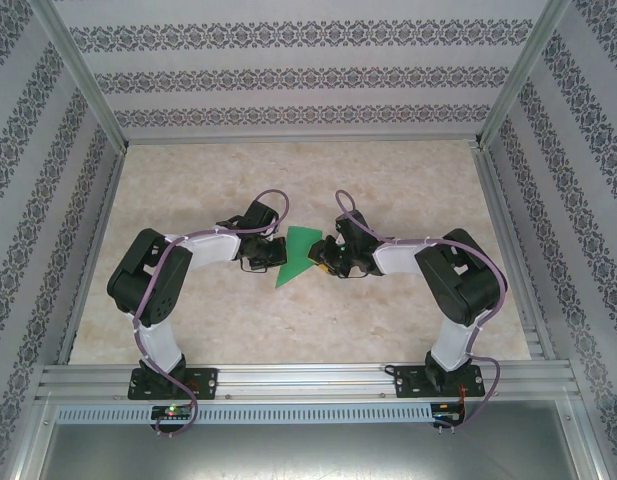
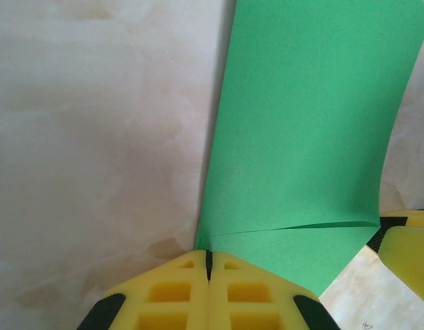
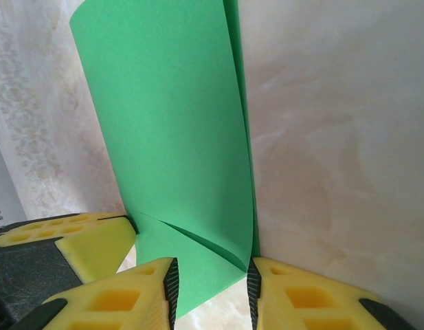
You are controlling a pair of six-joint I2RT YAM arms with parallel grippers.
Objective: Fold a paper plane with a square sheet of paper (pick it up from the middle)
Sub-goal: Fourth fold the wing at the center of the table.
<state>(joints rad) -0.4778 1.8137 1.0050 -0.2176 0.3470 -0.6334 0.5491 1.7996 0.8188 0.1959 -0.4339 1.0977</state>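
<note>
Your left gripper [image 2: 208,256] is fully shut, pinching a corner of the square sheet of paper [image 2: 308,124] to anchor it mid table [image 1: 388,180]. The right gripper [image 3: 212,271] has its jaws part-open, straddling the curled-over edge, probably to press the crease.
</note>
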